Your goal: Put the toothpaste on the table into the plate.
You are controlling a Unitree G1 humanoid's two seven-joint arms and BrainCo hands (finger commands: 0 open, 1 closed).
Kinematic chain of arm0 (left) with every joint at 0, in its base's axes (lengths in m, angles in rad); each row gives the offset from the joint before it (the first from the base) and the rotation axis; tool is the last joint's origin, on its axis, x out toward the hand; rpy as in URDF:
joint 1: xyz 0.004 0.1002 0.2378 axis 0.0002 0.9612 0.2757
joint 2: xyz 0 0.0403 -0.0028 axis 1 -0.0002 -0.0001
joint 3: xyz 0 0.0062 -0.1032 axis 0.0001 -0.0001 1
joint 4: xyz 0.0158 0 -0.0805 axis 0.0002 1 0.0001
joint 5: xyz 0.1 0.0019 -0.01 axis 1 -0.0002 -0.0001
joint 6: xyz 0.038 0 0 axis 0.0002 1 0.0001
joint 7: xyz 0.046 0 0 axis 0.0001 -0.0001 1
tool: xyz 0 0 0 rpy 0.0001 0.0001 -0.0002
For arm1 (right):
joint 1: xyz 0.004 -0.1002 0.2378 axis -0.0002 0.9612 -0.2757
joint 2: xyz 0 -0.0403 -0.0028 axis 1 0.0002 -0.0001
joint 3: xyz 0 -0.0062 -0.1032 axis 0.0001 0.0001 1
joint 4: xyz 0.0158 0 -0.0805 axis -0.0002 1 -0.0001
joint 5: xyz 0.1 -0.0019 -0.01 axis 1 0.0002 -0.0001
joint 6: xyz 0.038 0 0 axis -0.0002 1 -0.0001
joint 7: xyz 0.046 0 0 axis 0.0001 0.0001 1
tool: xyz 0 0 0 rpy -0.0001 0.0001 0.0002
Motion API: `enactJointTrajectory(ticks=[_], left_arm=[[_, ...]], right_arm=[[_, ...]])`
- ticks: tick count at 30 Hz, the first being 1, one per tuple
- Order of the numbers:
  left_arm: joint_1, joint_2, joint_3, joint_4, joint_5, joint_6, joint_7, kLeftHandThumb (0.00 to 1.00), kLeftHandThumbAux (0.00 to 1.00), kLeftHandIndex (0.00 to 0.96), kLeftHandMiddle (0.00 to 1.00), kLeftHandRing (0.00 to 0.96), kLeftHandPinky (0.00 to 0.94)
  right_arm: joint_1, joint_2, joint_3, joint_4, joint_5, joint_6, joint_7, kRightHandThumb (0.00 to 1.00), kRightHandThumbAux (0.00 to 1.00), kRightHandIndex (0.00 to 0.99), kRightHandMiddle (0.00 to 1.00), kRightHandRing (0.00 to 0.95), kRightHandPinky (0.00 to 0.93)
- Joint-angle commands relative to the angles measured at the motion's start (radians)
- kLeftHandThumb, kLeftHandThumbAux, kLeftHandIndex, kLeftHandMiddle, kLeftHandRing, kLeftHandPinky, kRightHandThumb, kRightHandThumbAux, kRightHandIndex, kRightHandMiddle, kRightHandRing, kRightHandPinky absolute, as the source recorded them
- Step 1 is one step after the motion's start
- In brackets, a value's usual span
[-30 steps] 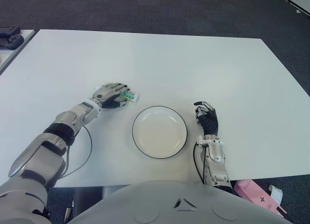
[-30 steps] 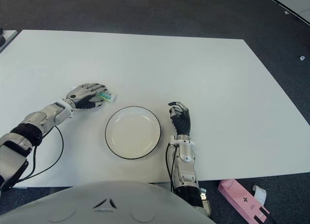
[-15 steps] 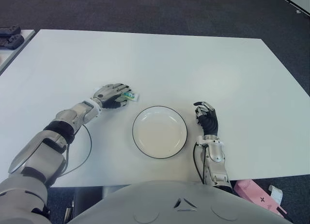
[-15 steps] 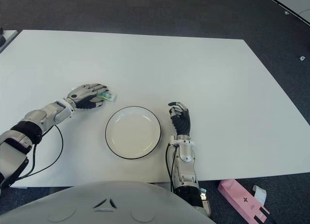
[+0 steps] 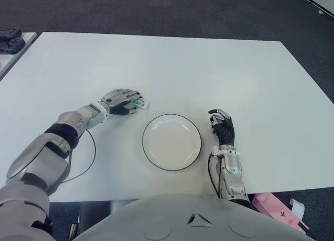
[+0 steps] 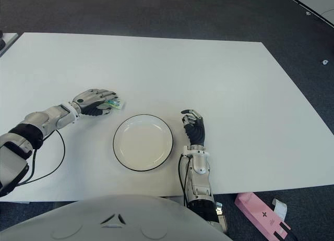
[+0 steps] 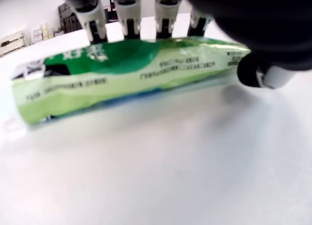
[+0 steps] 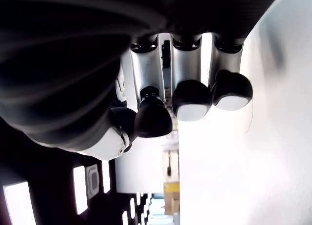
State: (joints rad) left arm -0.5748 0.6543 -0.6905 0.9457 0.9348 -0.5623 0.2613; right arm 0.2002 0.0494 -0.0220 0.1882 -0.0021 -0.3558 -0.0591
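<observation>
A green toothpaste tube (image 5: 139, 103) lies low over the white table (image 5: 209, 69), left of and slightly beyond the plate. My left hand (image 5: 123, 101) is still mostly open over it: in the left wrist view the fingers (image 7: 129, 13) curl over the toothpaste tube (image 7: 126, 76) and the thumb (image 7: 265, 74) presses its end. The white plate (image 5: 172, 143) with a dark rim sits at the near middle, with nothing in it. My right hand (image 5: 223, 127) shows just right of the plate, its fingertips (image 8: 190, 98) curled and holding nothing.
A black cable (image 5: 93, 153) loops on the table beside my left forearm. A pink box (image 5: 271, 207) lies below the table's near right corner. Dark devices (image 5: 10, 40) sit on another surface at the far left.
My left forearm has swung a little to the left and away from me, and the hand over the toothpaste has shifted slightly with it. The right hand has not moved.
</observation>
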Motion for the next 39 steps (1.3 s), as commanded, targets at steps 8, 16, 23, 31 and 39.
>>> enactJointTrajectory(ticks=[8,16,23,31,39], left_arm=[[0.022,0.010,0.005,0.015,-0.014,-0.006,-0.048,0.747,0.340,0.280,0.308,0.356,0.498],[0.029,0.019,0.013,0.015,-0.021,-0.001,-0.014,0.832,0.592,0.410,0.505,0.633,0.681],[0.038,0.013,0.015,0.024,-0.009,0.026,0.061,0.850,0.656,0.407,0.534,0.749,0.771],[0.036,0.006,0.012,0.042,-0.011,0.035,0.104,0.851,0.666,0.401,0.536,0.794,0.777],[0.031,-0.002,0.015,0.063,-0.021,0.029,0.115,0.851,0.668,0.399,0.538,0.812,0.779]], right_arm=[[-0.010,0.006,0.001,0.010,0.003,0.001,-0.004,0.705,0.723,0.438,0.921,0.893,0.884],[-0.011,0.012,0.001,0.011,0.003,0.005,-0.010,0.705,0.723,0.437,0.919,0.891,0.883],[-0.014,0.011,0.002,0.020,0.009,-0.020,-0.002,0.705,0.723,0.438,0.922,0.894,0.886],[-0.018,0.013,-0.001,0.022,0.005,-0.015,-0.011,0.706,0.722,0.438,0.919,0.894,0.885],[-0.022,0.010,0.000,0.028,0.007,-0.024,-0.006,0.706,0.722,0.438,0.917,0.891,0.882]])
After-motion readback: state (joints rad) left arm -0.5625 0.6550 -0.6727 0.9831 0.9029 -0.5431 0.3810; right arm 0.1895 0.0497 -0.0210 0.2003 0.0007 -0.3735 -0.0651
